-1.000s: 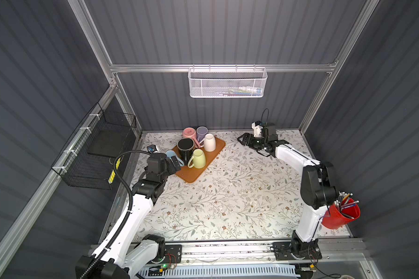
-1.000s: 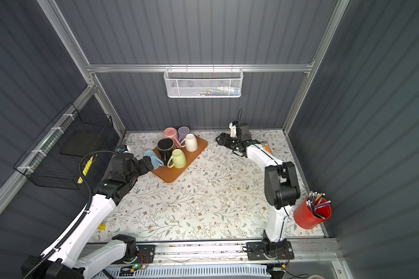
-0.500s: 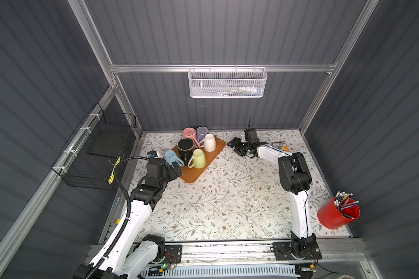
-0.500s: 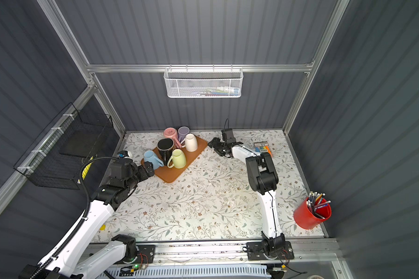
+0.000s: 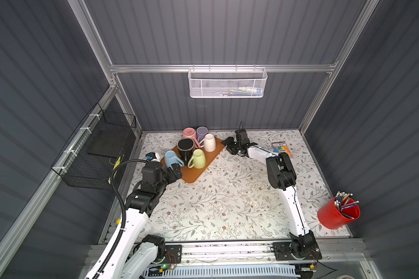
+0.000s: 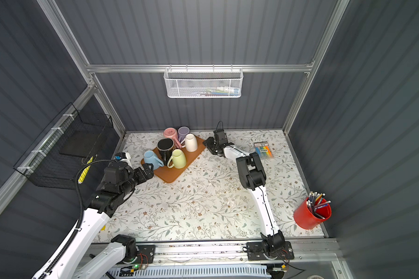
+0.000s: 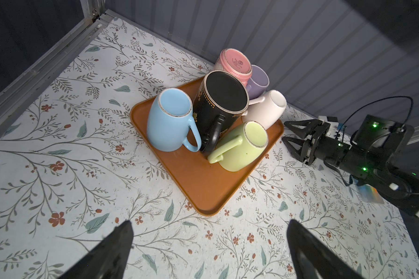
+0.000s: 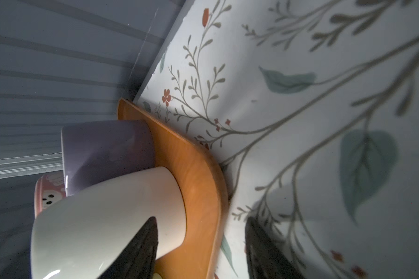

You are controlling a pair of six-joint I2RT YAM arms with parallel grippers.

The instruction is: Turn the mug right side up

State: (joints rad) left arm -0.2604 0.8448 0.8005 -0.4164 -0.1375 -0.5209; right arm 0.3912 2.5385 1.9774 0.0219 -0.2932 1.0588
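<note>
White mug upside down on tray, right claw just beside it, jaws apart, holding nothing

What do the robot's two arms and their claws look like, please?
The left arm and right arm are both built from white links and bulky black joints. A thick ribbed black cable runs along the left arm, and a thin black wire loops behind the right claw. That claw and the left claw are black with pointed triangular fingers. Small green lights glow behind the right one.
</note>
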